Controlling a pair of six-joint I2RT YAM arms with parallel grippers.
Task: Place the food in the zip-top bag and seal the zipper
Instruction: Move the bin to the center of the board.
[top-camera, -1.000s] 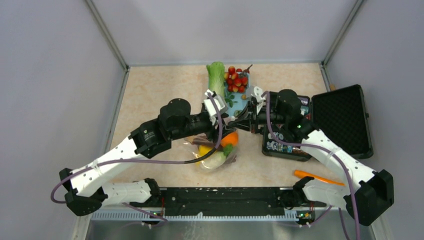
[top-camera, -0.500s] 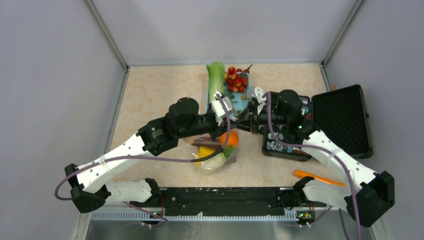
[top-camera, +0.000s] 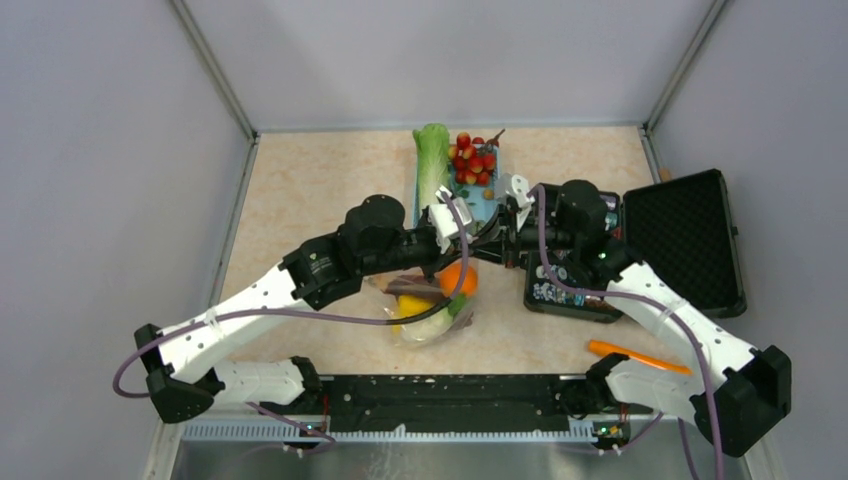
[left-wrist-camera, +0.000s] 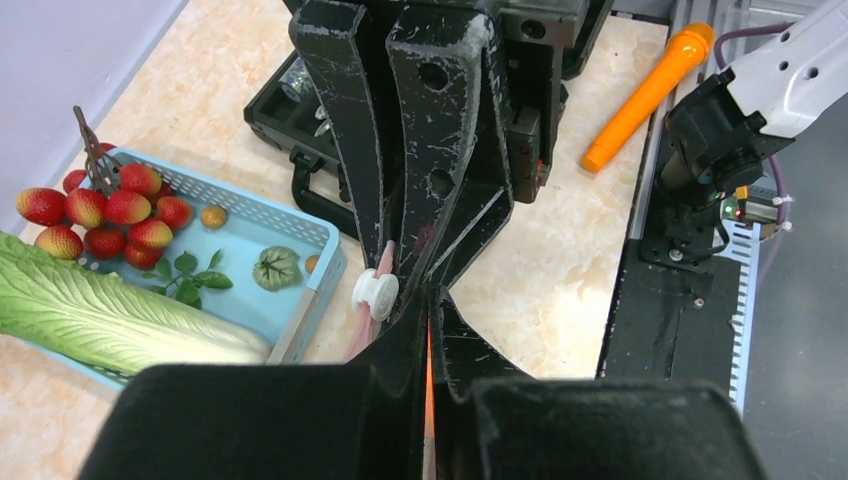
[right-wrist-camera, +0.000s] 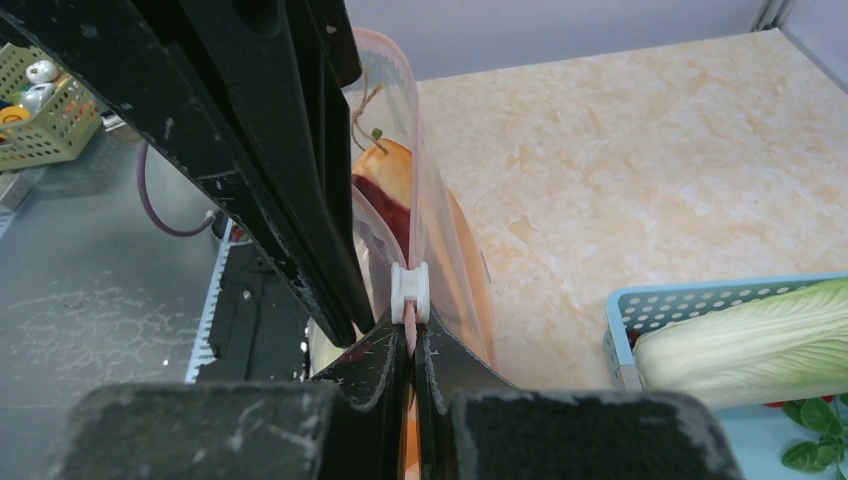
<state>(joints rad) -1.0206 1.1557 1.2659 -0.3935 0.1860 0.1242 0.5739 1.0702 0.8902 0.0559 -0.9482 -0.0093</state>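
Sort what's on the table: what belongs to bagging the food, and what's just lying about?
Job: zip-top bag, zipper, orange inside it.
Lying about: black hard case, blue basket, cabbage, cherry tomatoes, long orange piece.

The left gripper (top-camera: 473, 240) and right gripper (top-camera: 493, 238) meet by the fruit-filled zip-top bag (top-camera: 425, 312).
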